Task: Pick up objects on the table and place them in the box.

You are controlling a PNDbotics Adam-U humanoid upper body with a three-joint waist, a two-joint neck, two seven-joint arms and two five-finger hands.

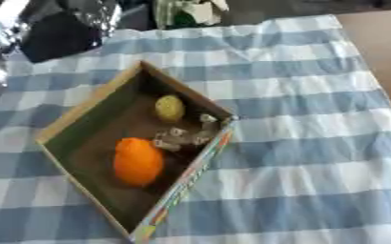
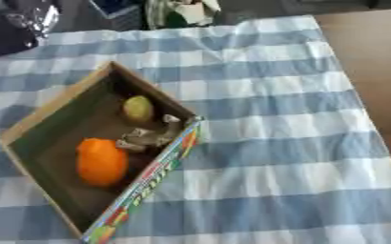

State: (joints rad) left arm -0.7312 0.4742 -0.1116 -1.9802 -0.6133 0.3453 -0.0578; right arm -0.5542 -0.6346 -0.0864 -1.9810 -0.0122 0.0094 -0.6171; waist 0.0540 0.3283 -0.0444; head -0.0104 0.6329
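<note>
Left eye view: blurred pale lump point(image 1: 185, 137) in box point(image 1: 88, 112)

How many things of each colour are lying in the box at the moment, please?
Orange: 1, the orange fruit
Yellow-green: 1, the small fruit
Silvery grey: 1, a crumpled thing
Total: 3, all inside the box

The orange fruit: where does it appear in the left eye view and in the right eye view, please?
Left eye view: the orange lies in the box, lower left of centre.
Right eye view: the same orange, nearer the left edge.
Shared landmark: the small yellow-green fruit lies beyond it in the box, in both views.
</note>
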